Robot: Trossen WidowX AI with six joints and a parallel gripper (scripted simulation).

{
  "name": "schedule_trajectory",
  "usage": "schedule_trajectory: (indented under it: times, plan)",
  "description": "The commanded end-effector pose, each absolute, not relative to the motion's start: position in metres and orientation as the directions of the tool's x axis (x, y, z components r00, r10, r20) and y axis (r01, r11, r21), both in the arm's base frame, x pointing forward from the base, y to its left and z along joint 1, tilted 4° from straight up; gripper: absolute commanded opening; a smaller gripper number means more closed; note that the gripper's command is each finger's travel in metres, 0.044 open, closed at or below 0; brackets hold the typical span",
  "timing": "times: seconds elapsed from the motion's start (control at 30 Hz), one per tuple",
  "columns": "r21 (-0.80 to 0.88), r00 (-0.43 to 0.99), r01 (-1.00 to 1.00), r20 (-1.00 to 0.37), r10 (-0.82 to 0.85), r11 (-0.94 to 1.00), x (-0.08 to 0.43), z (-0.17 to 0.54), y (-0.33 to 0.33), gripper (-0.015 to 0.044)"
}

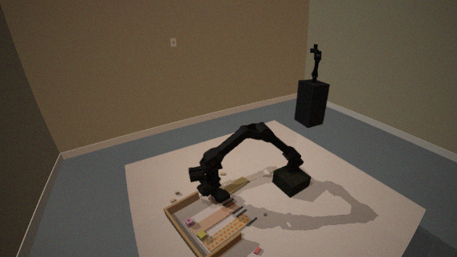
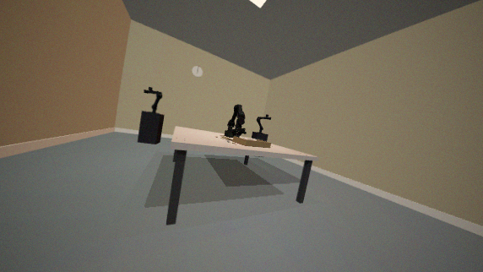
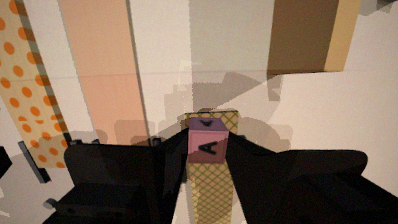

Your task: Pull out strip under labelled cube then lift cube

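The labelled cube (image 3: 207, 146), pink with a black "A", sits between the fingers in the wrist view, over the far end of the crosshatched tan strip (image 3: 212, 197) (image 1: 238, 184). My gripper (image 3: 205, 133) (image 1: 217, 197) is shut on the cube, low over the table near the tray's open side. In the top view the gripper mostly hides the cube. Whether the cube touches the strip is hard to tell. The strip lies outside the tray, pointing toward the arm's base. A salmon strip (image 1: 212, 219) (image 3: 102, 45) and an orange-dotted strip (image 1: 229, 232) (image 3: 17, 71) lie beside it.
The wooden tray wall (image 1: 178, 228) (image 3: 302, 35) bounds the far side. Inside are another pink cube (image 1: 188, 221) and a yellow-green cube (image 1: 201, 235). Dark rails (image 1: 252, 221) (image 3: 35, 162) flank the strips. A red block (image 1: 257, 251) and small pieces lie outside.
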State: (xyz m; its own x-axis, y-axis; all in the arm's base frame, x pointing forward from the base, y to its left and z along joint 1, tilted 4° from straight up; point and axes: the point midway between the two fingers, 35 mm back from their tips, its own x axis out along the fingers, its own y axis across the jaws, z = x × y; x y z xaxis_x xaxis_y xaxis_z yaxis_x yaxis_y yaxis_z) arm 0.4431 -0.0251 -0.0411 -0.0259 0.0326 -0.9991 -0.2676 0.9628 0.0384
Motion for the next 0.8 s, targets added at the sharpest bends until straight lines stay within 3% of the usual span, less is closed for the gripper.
schedule_trajectory:
  times: [0.0,0.77]
  plan:
    - [0.039,-0.025,-0.267,-0.999,0.033,0.963,0.433,-0.031,-0.025,0.0]
    - [0.044,-0.033,-0.262,-0.999,0.036,0.964,0.367,0.002,-0.022,0.0]
